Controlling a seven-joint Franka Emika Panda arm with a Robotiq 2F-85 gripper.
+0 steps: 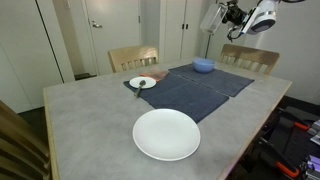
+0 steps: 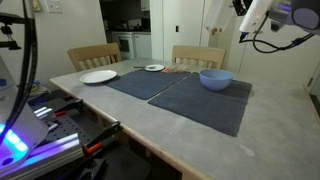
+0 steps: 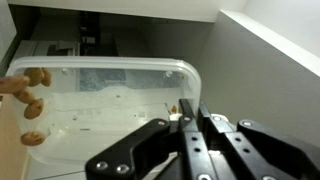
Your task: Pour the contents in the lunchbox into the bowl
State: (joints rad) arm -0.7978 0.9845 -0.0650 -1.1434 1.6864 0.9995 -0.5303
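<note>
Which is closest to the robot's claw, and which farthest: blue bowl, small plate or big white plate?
1. Blue bowl, on the dark mat below the claw.
2. Small plate, at the mat's far corner.
3. Big white plate, on bare table beyond the mats.

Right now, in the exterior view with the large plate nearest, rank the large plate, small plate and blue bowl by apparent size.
1. Large white plate.
2. Small white plate and light-blue bowl: they look about alike, and both sit farther from the camera, so unranked.

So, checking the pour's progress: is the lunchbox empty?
Not empty: a few brown pieces sit at the left end of the clear lunchbox in the wrist view.
</note>
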